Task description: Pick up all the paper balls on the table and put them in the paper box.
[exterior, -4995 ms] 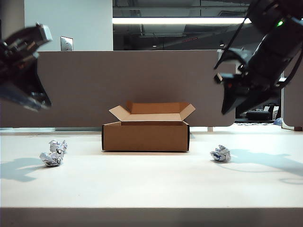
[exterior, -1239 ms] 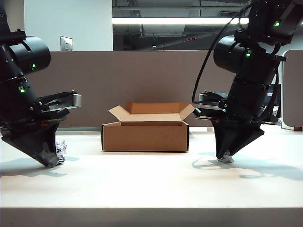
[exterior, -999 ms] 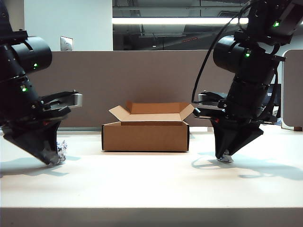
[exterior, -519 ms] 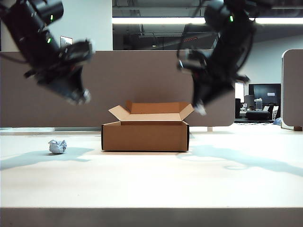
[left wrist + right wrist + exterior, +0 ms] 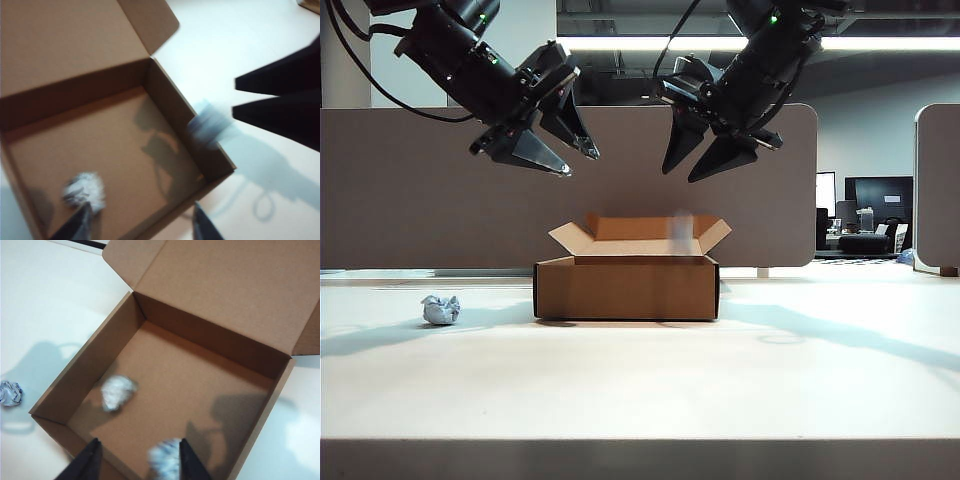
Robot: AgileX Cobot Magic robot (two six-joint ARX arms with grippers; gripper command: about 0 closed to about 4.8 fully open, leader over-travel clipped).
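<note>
Hanging over the paper box (image 5: 626, 288): left gripper (image 5: 558, 143) and right gripper (image 5: 705, 155), jaws spread, empty. Dropping in: two paper balls (image 5: 118, 391). Still waiting on the table (image 5: 640, 390): one ball (image 5: 441, 309).

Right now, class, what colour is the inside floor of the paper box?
Plain brown cardboard; the paper box shows it best in the right wrist view.

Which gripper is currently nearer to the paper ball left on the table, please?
Left. The left gripper hangs above the paper box's left side, on the same side as the remaining paper ball. The right gripper hangs above the box's right side, farther away.
</note>
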